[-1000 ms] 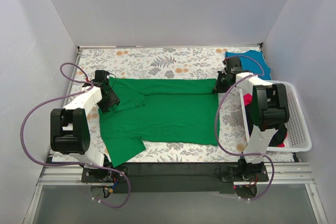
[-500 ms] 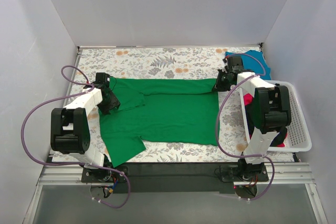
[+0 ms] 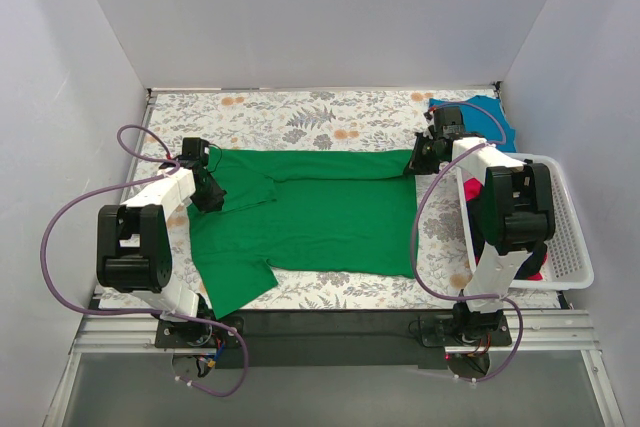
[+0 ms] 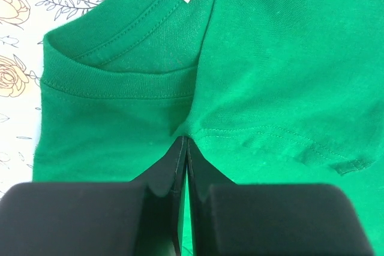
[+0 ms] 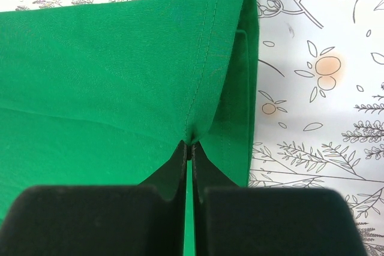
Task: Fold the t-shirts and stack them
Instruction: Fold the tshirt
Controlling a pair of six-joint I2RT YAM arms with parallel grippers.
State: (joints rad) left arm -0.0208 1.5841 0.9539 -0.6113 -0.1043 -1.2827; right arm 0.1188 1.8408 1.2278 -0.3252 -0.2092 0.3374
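The bright green t-shirt (image 3: 320,212) lies spread across the flowered table, its far edge folded over. My left gripper (image 3: 212,190) is shut on the shirt near the collar; the left wrist view shows the pinch (image 4: 185,139) beside the neckband and white label. My right gripper (image 3: 416,162) is shut on the shirt's folded hem corner (image 5: 191,142). A teal-blue t-shirt (image 3: 492,119) lies at the far right corner. Red-pink and black shirts (image 3: 528,269) sit in the basket.
A white slotted basket (image 3: 565,237) stands along the right edge. White walls close the table on three sides. The flowered tablecloth (image 3: 300,112) shows behind the green shirt. Purple cables loop from both arms.
Both grippers, the right still shut on the green shirt and the left now closed on it too, have crept slightly toward the far side; the shirt's far edge has barely shifted.
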